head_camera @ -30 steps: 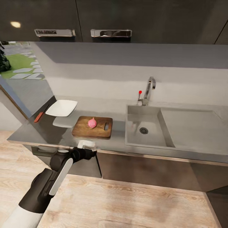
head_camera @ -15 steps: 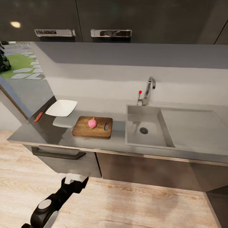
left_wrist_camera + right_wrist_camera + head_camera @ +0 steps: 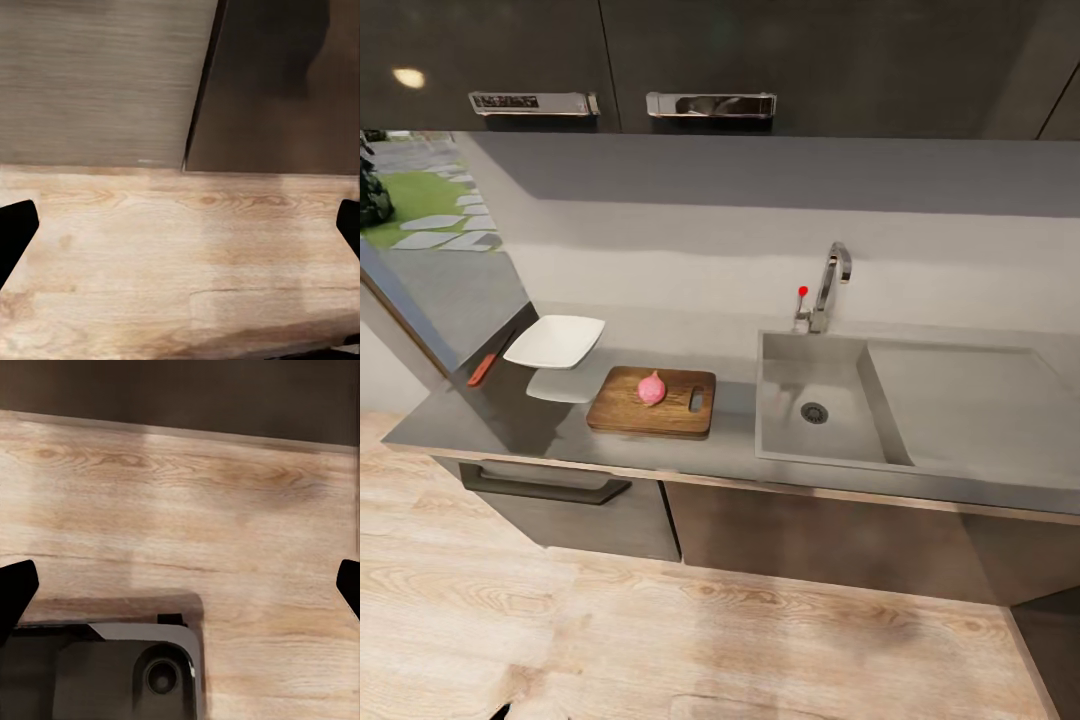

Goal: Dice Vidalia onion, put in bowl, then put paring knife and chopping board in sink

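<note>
The onion (image 3: 651,387) sits on the chopping board (image 3: 652,402) on my bench (image 3: 480,415), left of the sink (image 3: 822,408). The bowl (image 3: 555,340) lies behind and to the left of the board, the knife (image 3: 487,362) at the bench's left end. Both my left jaws (image 3: 180,240) and right jaws (image 3: 180,600) are spread wide over the wooden floor (image 3: 760,640), holding nothing.

A pinkish-red Vidalia onion (image 3: 651,388) is lying on the dark brown, grained chopping board (image 3: 630,407). The bowl (image 3: 555,341) is showing white, the paring knife (image 3: 489,361) handle red-orange, the countertop (image 3: 490,420) glossy grey, the floor (image 3: 760,640) pale wood-grained.
</note>
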You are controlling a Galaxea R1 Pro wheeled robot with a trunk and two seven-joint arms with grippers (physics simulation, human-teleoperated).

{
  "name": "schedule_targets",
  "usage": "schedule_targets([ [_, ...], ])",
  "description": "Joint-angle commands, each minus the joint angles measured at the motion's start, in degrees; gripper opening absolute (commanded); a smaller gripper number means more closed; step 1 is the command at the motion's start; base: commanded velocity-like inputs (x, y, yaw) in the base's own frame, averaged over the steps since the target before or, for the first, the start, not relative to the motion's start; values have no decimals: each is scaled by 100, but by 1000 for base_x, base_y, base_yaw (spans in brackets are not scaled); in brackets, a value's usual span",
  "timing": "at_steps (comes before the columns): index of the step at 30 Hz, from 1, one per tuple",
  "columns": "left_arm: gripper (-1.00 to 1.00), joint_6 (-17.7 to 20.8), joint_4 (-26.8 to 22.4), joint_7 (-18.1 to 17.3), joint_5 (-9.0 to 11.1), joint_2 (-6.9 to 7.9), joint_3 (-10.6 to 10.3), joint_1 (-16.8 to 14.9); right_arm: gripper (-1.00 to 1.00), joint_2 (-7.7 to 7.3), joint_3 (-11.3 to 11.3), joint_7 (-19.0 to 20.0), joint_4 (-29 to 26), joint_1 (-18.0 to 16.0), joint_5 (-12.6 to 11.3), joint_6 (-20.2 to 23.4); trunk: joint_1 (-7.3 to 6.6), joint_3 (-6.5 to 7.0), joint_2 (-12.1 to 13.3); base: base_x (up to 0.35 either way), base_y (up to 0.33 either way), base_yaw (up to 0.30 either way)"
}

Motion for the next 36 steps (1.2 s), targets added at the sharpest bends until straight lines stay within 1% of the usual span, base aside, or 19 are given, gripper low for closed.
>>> schedule_targets([
  [1, 100, -75, 245, 32, 27, -13, 6, 30, 100, 1, 34, -58, -2, -25, -67, -29, 4, -7, -10, 0, 0, 0],
  [2, 100, -108, 451, 28, 32, -32, 20, 46, 100, 21, 35, -71, 0, -38, -72, -41, 4, -7, -10, 0, 0, 0],
  [5, 100, -130, 713, 29, 51, -47, 38, 57, 100, 44, 41, -82, 47, -47, -70, -51, 4, -7, -10, 0, 0, 0],
  [6, 100, -134, 909, 32, 67, -54, 75, 61, 100, 49, 43, -85, 107, -50, -69, -60, 4, -7, -10, 0, 0, 0],
  [9, 100, -139, 1029, 33, 75, -68, 101, 62, 100, 50, 44, -86, 138, -51, -69, -63, 4, -7, -10, 0, 0, 0],
  [13, 100, -142, 1162, 33, 79, -165, 116, 62, 100, 50, 44, -86, 156, -51, -77, -64, 4, -7, -10, 0, 29, 0],
  [15, 100, -143, 1230, 33, 80, -189, 121, 62, 100, 50, 41, -87, 158, -51, -82, -64, 4, -7, -10, 0, 155, 0],
  [20, 100, -144, 1318, 33, 82, -211, 123, 62, 100, 50, 36, -87, 160, -51, -86, -64, 4, 5, -10, 0, 262, -121],
  [36, 100, -144, 1276, 29, 84, -213, 119, 62, 100, 50, 36, -87, 160, -51, -87, -73, 4, 118, -10, -12, 298, -179],
])
